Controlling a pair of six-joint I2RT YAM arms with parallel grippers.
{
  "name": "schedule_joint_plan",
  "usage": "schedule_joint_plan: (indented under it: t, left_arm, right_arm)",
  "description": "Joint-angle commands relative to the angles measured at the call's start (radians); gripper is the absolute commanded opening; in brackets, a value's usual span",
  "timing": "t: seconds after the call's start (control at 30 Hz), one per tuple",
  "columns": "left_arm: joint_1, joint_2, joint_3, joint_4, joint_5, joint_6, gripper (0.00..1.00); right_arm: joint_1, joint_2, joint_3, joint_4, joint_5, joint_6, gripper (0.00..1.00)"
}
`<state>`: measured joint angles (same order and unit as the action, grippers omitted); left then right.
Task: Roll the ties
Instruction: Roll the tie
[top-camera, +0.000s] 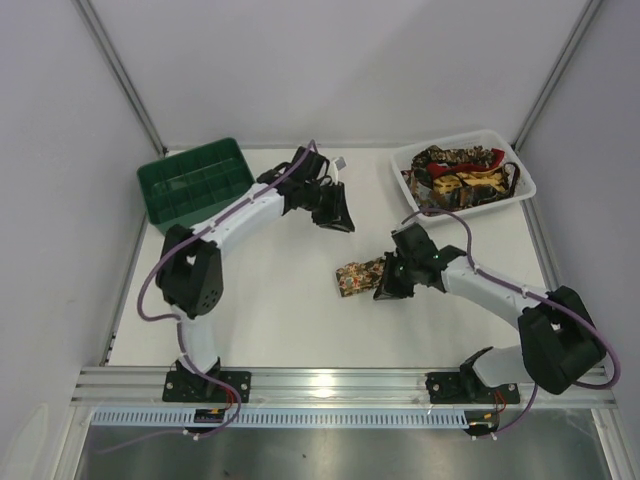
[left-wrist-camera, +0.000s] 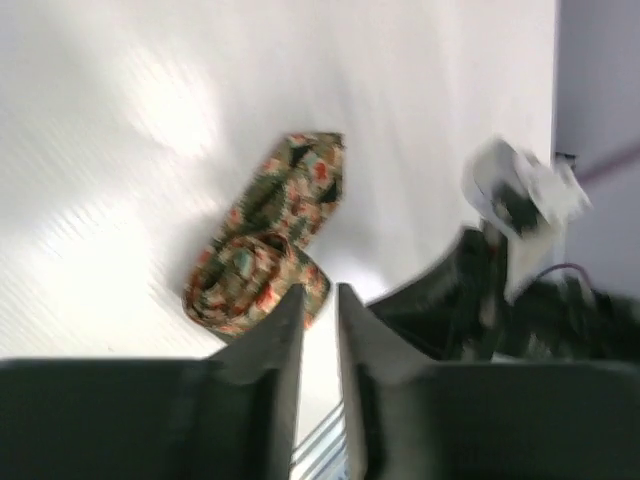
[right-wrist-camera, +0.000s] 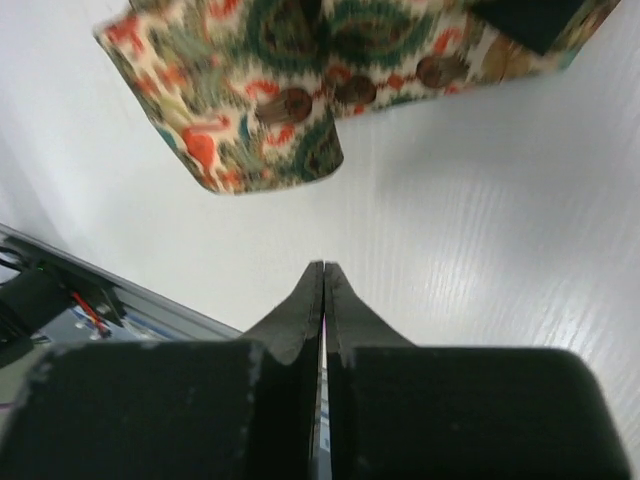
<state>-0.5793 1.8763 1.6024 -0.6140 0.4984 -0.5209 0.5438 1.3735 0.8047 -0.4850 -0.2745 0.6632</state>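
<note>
One tie (top-camera: 357, 277), folded into a short, flat strip with a brown, green and red print, lies on the white table mid-right. It shows blurred in the left wrist view (left-wrist-camera: 265, 235) and at the top of the right wrist view (right-wrist-camera: 250, 90). My right gripper (top-camera: 386, 286) is shut and empty just right of it; in its own view the gripper (right-wrist-camera: 323, 266) sits a little short of the fabric. My left gripper (top-camera: 337, 213) hangs above the table behind the tie, its jaws nearly closed on nothing (left-wrist-camera: 320, 292). More ties (top-camera: 460, 170) lie heaped in the tray.
A white plastic tray (top-camera: 526, 186) stands at the back right. A green compartmented crate (top-camera: 195, 182) stands at the back left. The right arm (left-wrist-camera: 500, 290) shows in the left wrist view beside the tie. A metal rail (top-camera: 340, 385) runs along the near edge.
</note>
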Motion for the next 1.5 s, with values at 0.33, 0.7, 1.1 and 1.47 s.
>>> schedule_joint_plan:
  t: [0.33,0.7,1.1,1.47]
  left_arm:
    - [0.024,0.274,0.099,-0.039,0.066,0.153,0.0]
    - [0.033,0.302,0.047,-0.086,0.17,0.22,0.0]
    - [0.025,0.231,-0.075,-0.03,0.198,0.205,0.01]
    - [0.104,0.198,0.014,-0.101,-0.061,0.13,0.29]
  right_arm:
    - [0.218,0.025,-0.225,0.474,0.366,0.36,0.0]
    - [0.252,0.168,-0.174,0.577,0.44,0.412,0.0]
    - [0.22,0.216,-0.102,0.531,0.426,0.388,0.0]
    - [0.173,-0.094,-0.138,0.252,0.437,0.273,0.0]
